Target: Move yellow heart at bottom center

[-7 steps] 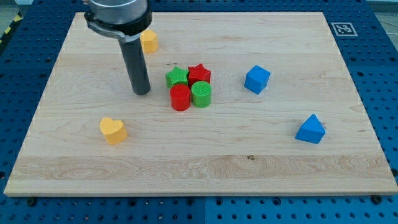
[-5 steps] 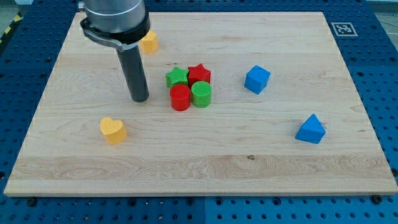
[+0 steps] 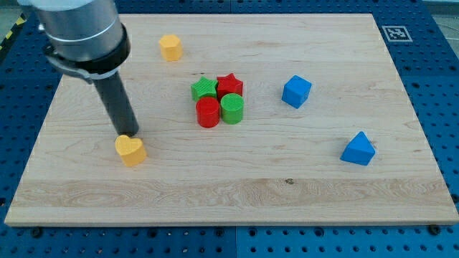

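The yellow heart (image 3: 130, 150) lies on the wooden board (image 3: 287, 186) at the view's lower left. My tip (image 3: 128, 134) stands right at the heart's upper edge, touching or nearly touching it. The dark rod rises from there toward the view's upper left.
A yellow block (image 3: 171, 47) sits near the view's top. A cluster of a green star (image 3: 204, 89), red star (image 3: 229, 84), red cylinder (image 3: 208, 112) and green cylinder (image 3: 232, 109) sits at centre. A blue cube (image 3: 296, 92) and a blue triangular block (image 3: 358, 149) lie at the view's right.
My tip has moved toward the view's lower left, from beside the centre cluster to the yellow heart's upper edge. No block has visibly moved.
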